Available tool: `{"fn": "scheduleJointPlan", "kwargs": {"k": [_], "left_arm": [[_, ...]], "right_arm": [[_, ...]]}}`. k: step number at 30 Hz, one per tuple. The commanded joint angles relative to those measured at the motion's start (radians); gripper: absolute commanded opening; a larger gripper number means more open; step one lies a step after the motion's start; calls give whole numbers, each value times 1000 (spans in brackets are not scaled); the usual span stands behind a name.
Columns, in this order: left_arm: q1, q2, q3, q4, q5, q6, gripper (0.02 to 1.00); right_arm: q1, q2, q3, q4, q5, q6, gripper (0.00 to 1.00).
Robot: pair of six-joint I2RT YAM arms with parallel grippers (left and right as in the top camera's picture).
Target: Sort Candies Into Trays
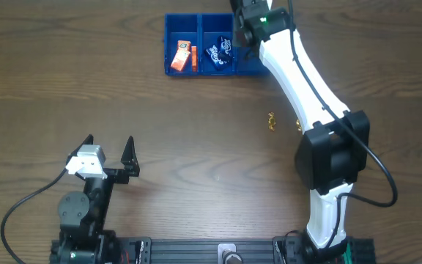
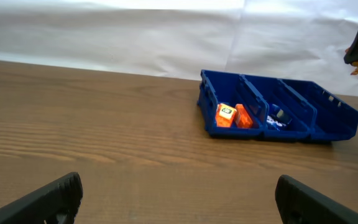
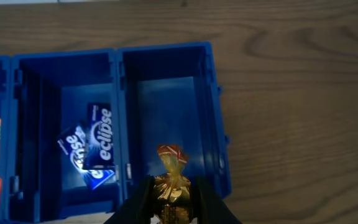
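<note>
- The right end effector [image 3: 171, 202] pinches a gold candy [image 3: 171, 176] above the right compartment of the blue tray [image 3: 166, 52].
- The middle compartment holds blue packs [image 3: 92, 149], and the left one holds orange packs [image 1: 182, 56].
- The left end effector [image 1: 109, 143] is spread over the bench [image 1: 196, 161], well apart from the tray.
- Loose candies [image 1: 272, 120] lie on the bench beside the right arm.

We're looking at a brown wood-grain table [image 1: 123, 95], with a blue plastic three-compartment tray [image 1: 168, 44] sitting toward its far side. Well apart from the tray, a small gold-wrapped candy [image 1: 272, 121] lies on bare wood, and a second gold piece [image 1: 299, 127] is near it.
</note>
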Motion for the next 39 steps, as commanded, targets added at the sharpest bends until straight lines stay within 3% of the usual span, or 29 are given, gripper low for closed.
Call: {"fn": "scheduleJointPlan", "kwargs": {"k": [1,3,8,11,19,22,28,34,39], "left_arm": [[2,-4,-18,-36,18,-10,998],[2,-4,-18,-36,18,-10,998],[2,-4,-18,-36,18,-10,998],[2,-3,-18,-36,18,-10,998],[2,-4,-18,-36,18,-10,996],[2,-3,-18,-36,18,-10,998],[2,-3,-18,-36,18,-10,996],[2,-3,-18,-36,18,-10,996],[2,-4,-18,-36,18,-10,998]], "right_arm": [[-11,-6,10,21,3,-16,119],[-11,-6,10,27,3,-16,163],[-11,-6,10,61,3,-16,498],[-11,-6,10,75,3,-16,586],[-11,-117,-45,-31,-6,-16,592],[-11,-253,-206,-27,-21,-17,595],[-35,-498,-628,54,-143,-16,592],[-55,-492,-873,158,-178,-8,619],[-68,-407,-935,196,-223,-5,597]]}}
